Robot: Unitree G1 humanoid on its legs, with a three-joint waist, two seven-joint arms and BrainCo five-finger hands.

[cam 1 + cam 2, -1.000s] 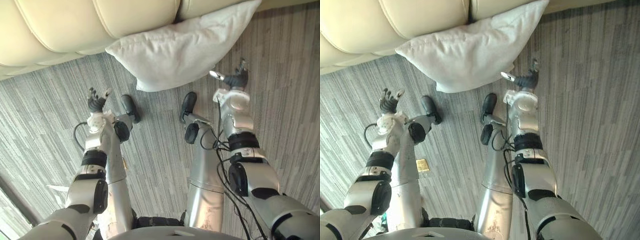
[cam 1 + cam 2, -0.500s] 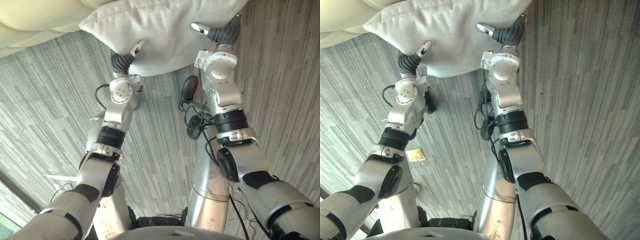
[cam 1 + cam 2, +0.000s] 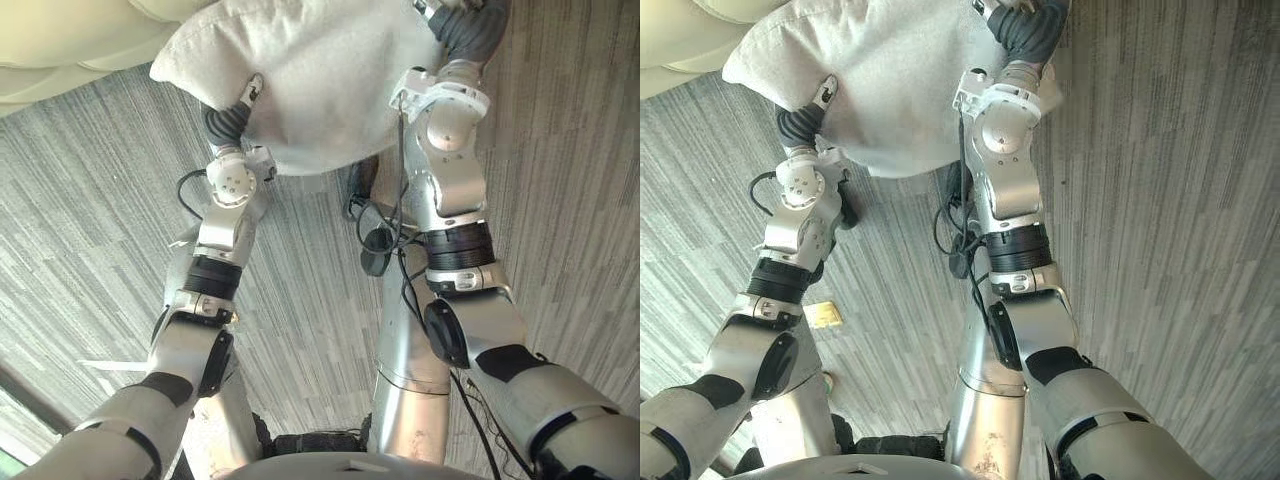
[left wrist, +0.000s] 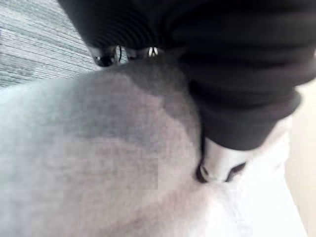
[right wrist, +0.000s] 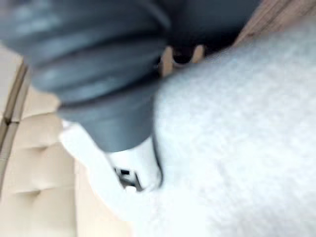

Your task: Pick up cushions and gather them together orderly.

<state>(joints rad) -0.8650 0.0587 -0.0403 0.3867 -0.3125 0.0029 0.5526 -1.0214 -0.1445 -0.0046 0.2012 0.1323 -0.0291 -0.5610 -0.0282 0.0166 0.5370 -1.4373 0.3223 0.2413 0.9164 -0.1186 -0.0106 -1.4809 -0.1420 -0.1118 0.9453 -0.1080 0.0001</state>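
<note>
A pale grey cushion (image 3: pixel 320 80) leans against the sofa, its lower edge over the carpet. My left hand (image 3: pixel 224 122) grips its lower left edge: the thumb lies on the front face and the fingers are tucked underneath. In the left wrist view the thumb (image 4: pixel 222 163) digs into the cushion (image 4: pixel 98 163). My right hand (image 3: pixel 470 35) clasps the cushion's right side near the top. The right wrist view has its thumb (image 5: pixel 138 168) pressed into the fabric (image 5: pixel 237 148). The cushion bulges between the two hands.
A cream leather sofa (image 3: pixel 60 40) runs along the back left, behind the cushion. Grey striped carpet (image 3: pixel 100 200) covers the floor. A small gold-coloured tag (image 3: pixel 822 316) lies on the carpet beside the left arm.
Both hands have reached up from the carpet to the cushion and closed on it. The thumbs, raised half a second ago, now press into the fabric, and the cushion has bunched.
</note>
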